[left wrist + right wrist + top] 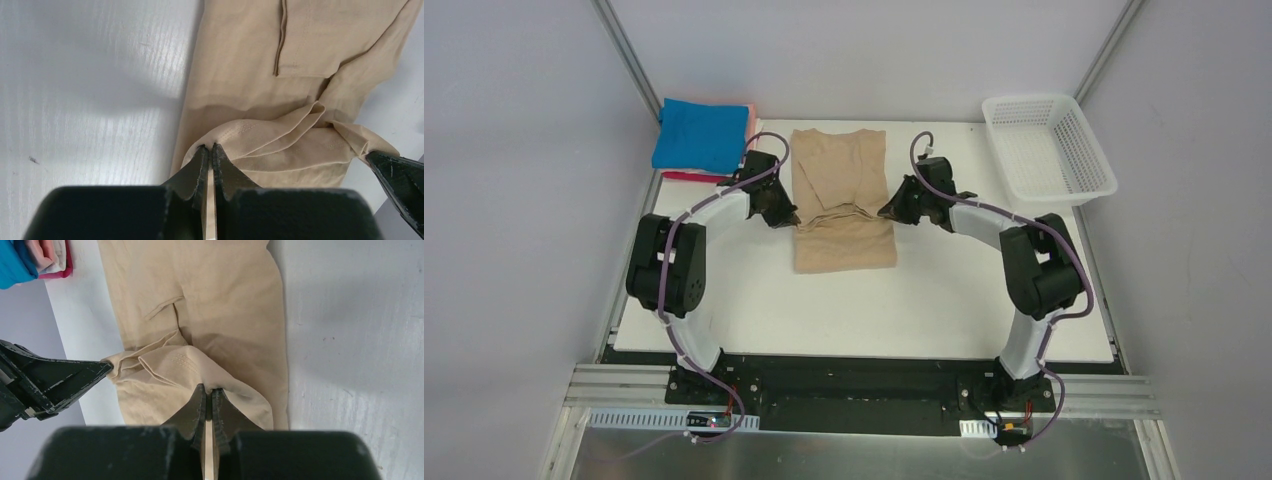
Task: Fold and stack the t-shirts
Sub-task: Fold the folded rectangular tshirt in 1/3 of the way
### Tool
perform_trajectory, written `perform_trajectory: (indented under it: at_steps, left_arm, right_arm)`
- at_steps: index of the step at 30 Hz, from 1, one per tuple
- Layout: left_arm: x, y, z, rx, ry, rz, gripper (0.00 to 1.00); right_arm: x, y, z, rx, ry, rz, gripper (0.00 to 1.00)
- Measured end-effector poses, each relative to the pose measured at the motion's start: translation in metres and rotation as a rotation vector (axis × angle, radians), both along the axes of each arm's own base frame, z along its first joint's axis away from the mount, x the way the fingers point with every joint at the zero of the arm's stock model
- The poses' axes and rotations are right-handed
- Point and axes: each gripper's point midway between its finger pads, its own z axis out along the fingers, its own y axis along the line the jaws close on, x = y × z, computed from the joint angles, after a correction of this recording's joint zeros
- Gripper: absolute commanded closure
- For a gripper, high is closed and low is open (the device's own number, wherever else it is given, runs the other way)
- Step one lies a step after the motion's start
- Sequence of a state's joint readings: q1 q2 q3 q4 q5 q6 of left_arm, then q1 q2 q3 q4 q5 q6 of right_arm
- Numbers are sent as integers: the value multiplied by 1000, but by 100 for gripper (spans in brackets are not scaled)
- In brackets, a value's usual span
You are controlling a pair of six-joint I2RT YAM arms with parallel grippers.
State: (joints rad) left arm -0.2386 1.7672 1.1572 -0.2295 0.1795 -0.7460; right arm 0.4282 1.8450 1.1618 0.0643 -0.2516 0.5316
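The left hand (210, 148) and right hand (209, 389) each clamp a raised fold of the tan t-shirt (842, 185) on the counter (764, 305). Sleeves look tucked, final fold pending; the blue-topped stack (702, 138) waits, perhaps four shirts deep.

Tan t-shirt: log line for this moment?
phase: mid-fold | left tool: shut on tan t-shirt | right tool: shut on tan t-shirt | folded stack: back-left

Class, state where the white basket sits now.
In the top view, the white basket sits at the table's far right corner, beyond the right gripper and apart from the tan t-shirt.
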Motion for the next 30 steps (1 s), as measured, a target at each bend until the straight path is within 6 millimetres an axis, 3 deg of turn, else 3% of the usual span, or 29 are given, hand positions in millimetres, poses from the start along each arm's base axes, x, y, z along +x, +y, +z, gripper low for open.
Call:
perform_trajectory:
  at_steps: [7, 10, 13, 15, 17, 18, 22, 25, 27, 30]
  left_arm:
    - [18, -5, -15, -9, 31, -5, 100]
    - [18, -1, -22, 15, 54, 9, 77]
    - [18, 7, -23, 57, 56, 34, 40]
    - [19, 12, -18, 81, 40, 45, 24]
    - [21, 16, -6, 96, 12, 52, 3]
    - [22, 17, 3, 102, -11, 52, 1]
    - [24, 20, 56, 91, -138, 57, 1]
    - [13, 23, 91, 71, -229, 62, 1]
    - [-4, 25, 100, 62, -252, 59, 1]
    - [-30, 21, 92, 48, -233, 20, 1]
  right_arm:
    - [9, 1, -9, 4, 14, -11, 99]
    - [17, 1, -13, 6, 21, -22, 89]
    - [26, 2, -15, 17, 34, -33, 57]
    - [29, 2, -14, 20, 41, -34, 38]
    - [32, 3, -8, 23, 37, -35, 11]
    - [34, 3, -4, 22, 28, -34, 2]
    - [26, -3, 20, 14, -6, -37, 0]
    - [8, -12, 45, 28, -43, -40, 0]
    - [-9, -17, 58, 48, -60, -37, 0]
    - [-31, -17, 64, 88, -58, -12, 0]
